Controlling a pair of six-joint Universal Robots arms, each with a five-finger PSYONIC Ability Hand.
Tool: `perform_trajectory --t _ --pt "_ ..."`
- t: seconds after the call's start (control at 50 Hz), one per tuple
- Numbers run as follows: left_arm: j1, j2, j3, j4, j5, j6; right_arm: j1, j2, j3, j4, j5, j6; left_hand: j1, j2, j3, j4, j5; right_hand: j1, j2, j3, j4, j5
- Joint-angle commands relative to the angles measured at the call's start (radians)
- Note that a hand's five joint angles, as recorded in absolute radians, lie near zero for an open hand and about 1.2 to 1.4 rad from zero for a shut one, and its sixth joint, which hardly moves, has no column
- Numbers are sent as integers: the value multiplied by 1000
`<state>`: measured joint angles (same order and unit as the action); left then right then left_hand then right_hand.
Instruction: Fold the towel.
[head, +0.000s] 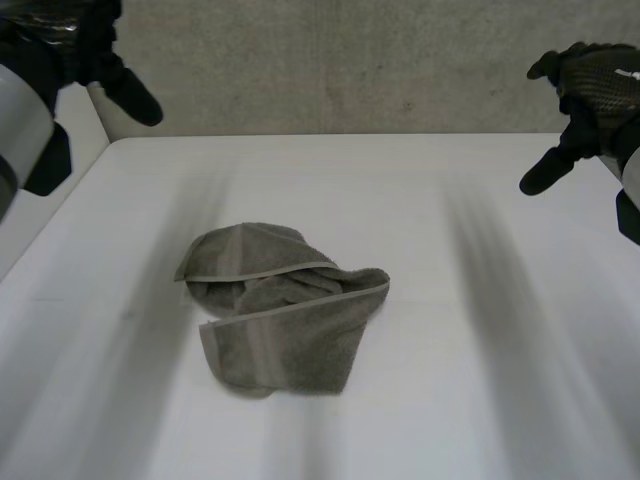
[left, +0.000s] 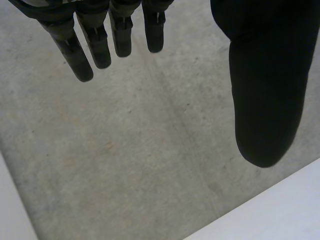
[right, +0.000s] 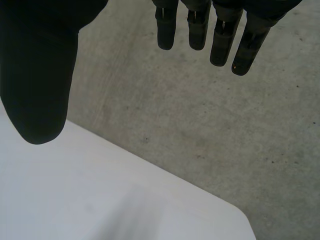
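Lying crumpled mid-table: towel (head: 282, 305), both hands raised & open

Olive-grey towel sits bunched in a loose heap near the centre of the white table (head: 470, 200), lighter hem bands running across it, one layer flopped over another, not flat. Left hand (head: 95, 55) is up at the table's far left corner, right hand (head: 588, 90) up at the far right, both well apart from the towel and touching nothing. L wrist view: fingers (left: 97, 45) straight, slightly spread, thumb (left: 265, 100) wide apart from them, nothing between. R wrist view: same, fingers (right: 222, 37) straight w/ small gaps, thumb (right: 40, 75) held off to the side, empty grasp. Grey concrete wall (head: 350, 60) behind the table
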<state>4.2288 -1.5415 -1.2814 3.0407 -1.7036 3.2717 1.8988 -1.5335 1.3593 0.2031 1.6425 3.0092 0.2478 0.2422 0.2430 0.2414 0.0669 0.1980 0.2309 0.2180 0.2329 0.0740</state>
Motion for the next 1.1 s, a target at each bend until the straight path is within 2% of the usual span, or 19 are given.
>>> perform_trajectory --t 0.02,0.24,0.48,0.58,0.62,0.64,0.68,0.72,0.74,0.78,0.8,0.84,0.96,1.1 --pt "56 11 8 -115 51 -13 -7 -4 -32 24 -7 48 -55 -49 -50 -48 -48 -23 -56 -43 -58 -74" --pt "148 9 -21 -172 153 -107 -9 -5 -35 27 -15 40 -52 -46 -47 -46 -46 -23 -56 -43 -58 -74" --pt "158 7 -76 -163 160 -104 0 -2 -28 25 -33 31 -31 -26 -27 -25 -25 -23 -56 -43 -58 -74" --pt "178 -9 -116 -152 165 -107 5 32 -16 22 -93 33 -34 -29 -30 -28 -28 -23 -56 -43 -58 -74" --pt "192 -37 -166 -94 173 -107 11 120 -26 22 -163 37 -31 -26 -27 -25 -25 -23 -56 -43 -58 -74" --pt "192 -37 -167 -94 173 -107 11 121 -26 22 -164 37 -31 -26 -27 -25 -25 -23 -56 -43 -58 -74" --pt "198 -57 -197 -49 176 -106 32 215 -42 22 -214 52 -31 -26 -27 -25 -25 -23 -56 -43 -58 -74" --pt "201 -104 -258 50 180 -104 55 261 -51 16 -228 65 -17 -11 -12 -10 -10 -23 -56 -43 -58 -74" --pt "201 -104 -259 50 180 -104 55 262 -51 16 -228 65 -17 -11 -12 -10 -10 -23 -56 -43 -58 -74" --pt "198 -161 -303 134 180 -99 106 370 -92 12 -231 106 -2 4 3 4 4 -23 -56 -43 -58 -74" --pt "198 -161 -303 135 180 -99 106 371 -92 12 -231 106 -2 4 3 4 4 -23 -56 -43 -58 -74" --pt "197 -244 -315 174 182 -96 137 479 -143 15 -230 147 10 15 14 16 16 -23 -56 -43 -58 -74" --pt "195 -367 -314 181 182 -96 155 598 -195 2 -233 192 10 15 14 16 16 -19 -52 -39 -54 -70" --pt "195 -514 -302 222 180 -47 195 723 -258 -105 -225 200 27 33 32 34 34 183 150 163 148 133"
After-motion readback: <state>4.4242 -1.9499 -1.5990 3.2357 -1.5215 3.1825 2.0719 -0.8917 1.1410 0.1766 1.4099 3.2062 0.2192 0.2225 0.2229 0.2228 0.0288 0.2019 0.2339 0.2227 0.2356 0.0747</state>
